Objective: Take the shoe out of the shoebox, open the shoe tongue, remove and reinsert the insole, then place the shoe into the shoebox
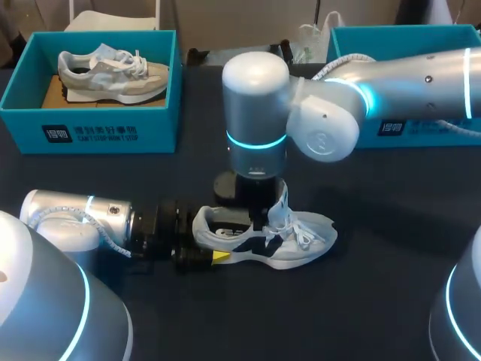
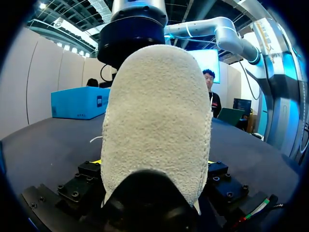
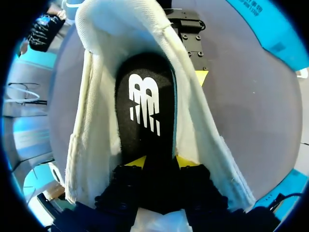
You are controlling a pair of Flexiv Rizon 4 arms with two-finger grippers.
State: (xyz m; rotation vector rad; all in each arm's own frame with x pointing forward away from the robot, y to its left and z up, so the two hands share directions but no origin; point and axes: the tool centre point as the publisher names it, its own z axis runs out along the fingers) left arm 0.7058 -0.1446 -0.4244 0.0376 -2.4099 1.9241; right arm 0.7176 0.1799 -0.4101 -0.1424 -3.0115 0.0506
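The white sneaker (image 1: 289, 244) lies on its sole on the dark counter (image 1: 376, 286), out of the box, near the middle, and both arms are on it. The left arm (image 1: 90, 218) comes in low along the counter, and its tool (image 1: 214, 256) is clamped on the heel, one yellow tip pressed to the side of the shoe.

In the left wrist view the pale heel (image 2: 157, 121) stands upright and fills the space between the left tool (image 2: 154, 169) fingers, with the right arm's (image 2: 133, 34) dark wrist directly above it.

The right arm (image 1: 255, 113) drops straight down over the shoe opening. Its tool (image 1: 254, 220) is sunk into the collar, and the tongue (image 1: 280, 199) stands up against it, with the laces (image 1: 304, 233) loose over the forefoot.

The right wrist view looks down into the sneaker (image 3: 96, 125). The black insole (image 3: 145, 101) with its white logo lies along the inside, and its near end runs up between the two yellow tips of the right tool (image 3: 161, 164), which is still closing on it. At the far end, a yellow fingertip (image 3: 201, 77) of the left tool sits against the outside of the heel.

Back on the counter's far left is a teal shoebox (image 1: 98, 128) with a grey sneaker (image 1: 113, 71) lying inside. A second teal shoebox (image 1: 391, 37) sits far right, partly behind the right arm.
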